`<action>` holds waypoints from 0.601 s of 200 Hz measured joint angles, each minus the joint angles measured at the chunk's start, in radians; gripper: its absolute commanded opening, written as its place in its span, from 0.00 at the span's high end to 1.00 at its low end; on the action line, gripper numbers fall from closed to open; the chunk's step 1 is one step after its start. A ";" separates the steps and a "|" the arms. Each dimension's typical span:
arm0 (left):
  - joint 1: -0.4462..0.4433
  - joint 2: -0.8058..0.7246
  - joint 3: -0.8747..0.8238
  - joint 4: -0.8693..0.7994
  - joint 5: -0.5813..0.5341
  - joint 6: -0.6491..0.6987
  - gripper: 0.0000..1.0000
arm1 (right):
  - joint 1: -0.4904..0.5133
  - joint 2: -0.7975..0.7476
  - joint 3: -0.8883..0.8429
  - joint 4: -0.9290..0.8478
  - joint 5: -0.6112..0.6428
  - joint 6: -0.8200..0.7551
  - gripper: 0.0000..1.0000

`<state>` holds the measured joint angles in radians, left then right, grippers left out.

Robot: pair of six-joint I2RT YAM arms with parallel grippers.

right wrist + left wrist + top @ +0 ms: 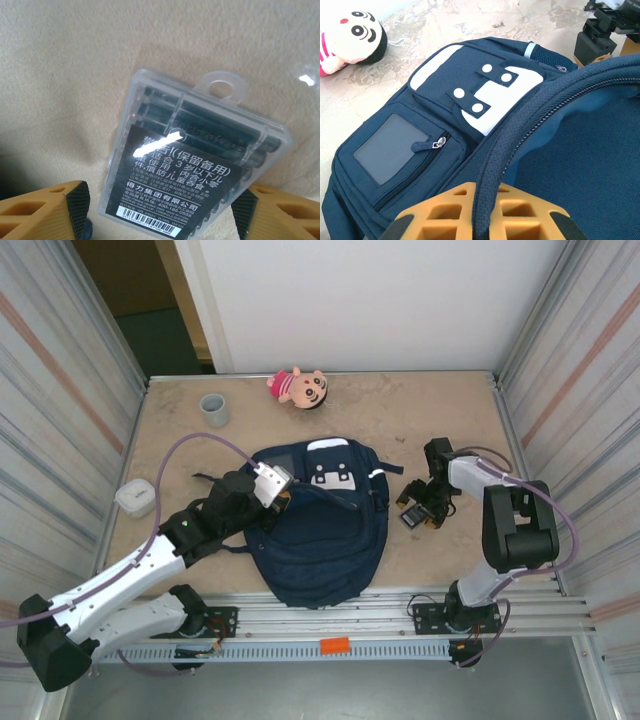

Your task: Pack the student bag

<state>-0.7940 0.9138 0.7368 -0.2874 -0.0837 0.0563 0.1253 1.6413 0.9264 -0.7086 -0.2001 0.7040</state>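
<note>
The bag [320, 540] lies flat on the surface [450, 420], near its front edge. At the bag's upper left, the left pincer [273, 487] is clamped on the zippered rim of the main opening. Just right of the bag, the right pincer [420, 512] stands open astride a clear case [195, 165] of dark refills, not gripping it. The step in hand looks like picking up 1 item. Next: close on the case, lift it, and carry it left into the bag.
</note>
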 measured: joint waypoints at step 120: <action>0.000 -0.024 -0.014 0.000 -0.023 0.018 1.00 | 0.074 0.119 0.120 -0.138 0.137 -0.049 0.47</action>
<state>-0.7940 0.8898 0.7231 -0.2878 -0.1062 0.0742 0.1989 1.7599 1.0466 -0.8467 -0.0635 0.6548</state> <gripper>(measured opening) 0.090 0.574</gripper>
